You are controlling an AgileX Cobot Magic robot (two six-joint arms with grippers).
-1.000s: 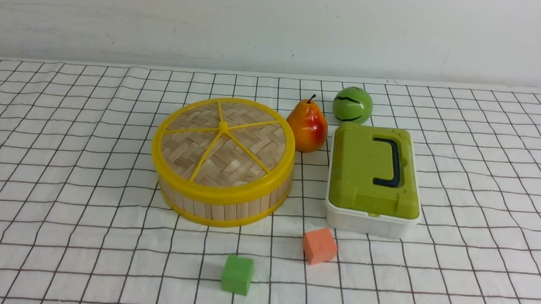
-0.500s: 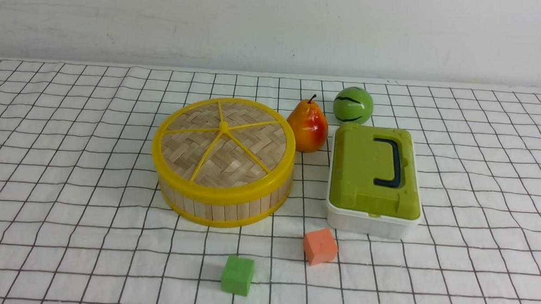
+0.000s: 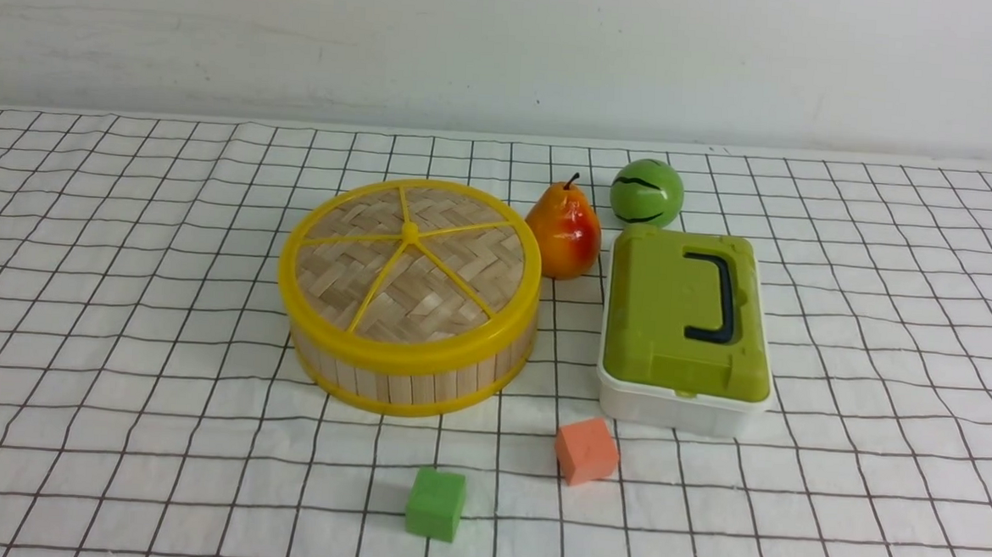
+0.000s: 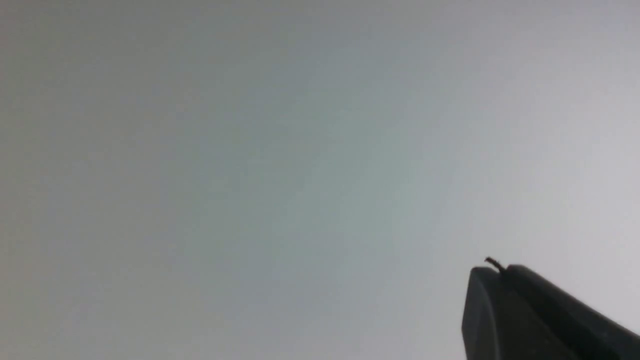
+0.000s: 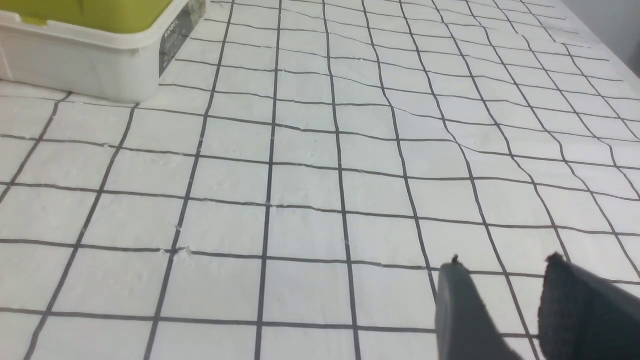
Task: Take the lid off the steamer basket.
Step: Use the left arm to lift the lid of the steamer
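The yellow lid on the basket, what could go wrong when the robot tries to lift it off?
The lid sits fully on the steamer basket, so the basket might lift along with it and then drop. The pear stands upright close beside the basket, so a reach on that side could knock it over.

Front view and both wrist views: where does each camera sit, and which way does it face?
Front view: between the arms, facing forward and down at the cloth with basket, lid, pear, ball, box; no arm shows.
Left wrist view: on the left wrist, facing a blank grey surface; both dark pincer fingers show, shut.
Right wrist view: on the right wrist, over the cloth, facing the box corner; the right pincer, open, shows.
Shared: front and right wrist views both show box and cloth.
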